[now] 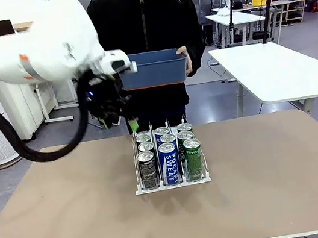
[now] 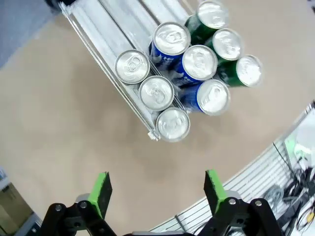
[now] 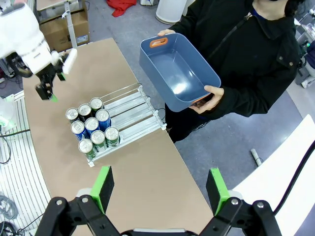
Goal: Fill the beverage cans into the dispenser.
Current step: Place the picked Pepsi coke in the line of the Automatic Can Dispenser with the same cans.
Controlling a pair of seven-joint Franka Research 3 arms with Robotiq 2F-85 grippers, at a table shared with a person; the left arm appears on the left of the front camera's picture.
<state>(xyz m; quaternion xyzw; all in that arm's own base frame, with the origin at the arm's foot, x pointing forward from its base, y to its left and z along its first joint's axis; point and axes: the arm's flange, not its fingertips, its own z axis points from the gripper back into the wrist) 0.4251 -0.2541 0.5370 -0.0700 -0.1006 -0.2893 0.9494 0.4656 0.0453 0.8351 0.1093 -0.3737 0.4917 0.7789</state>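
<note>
Nine beverage cans (image 1: 167,154) stand in the dispenser (image 1: 173,183) on the worktop (image 1: 72,219), just below the left claw (image 2: 156,191), whose jaws are apart and empty. The front blue can (image 1: 169,163) reads "POCARI SWEAT". The right claw (image 3: 160,189), high above, also gapes empty.

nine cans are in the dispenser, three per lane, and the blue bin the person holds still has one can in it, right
Not quite: the blue bin the person holds is empty, as the right wrist view looking down into it shows. The rest stands: nine beverage cans sit in the dispenser, three per lane.
</note>
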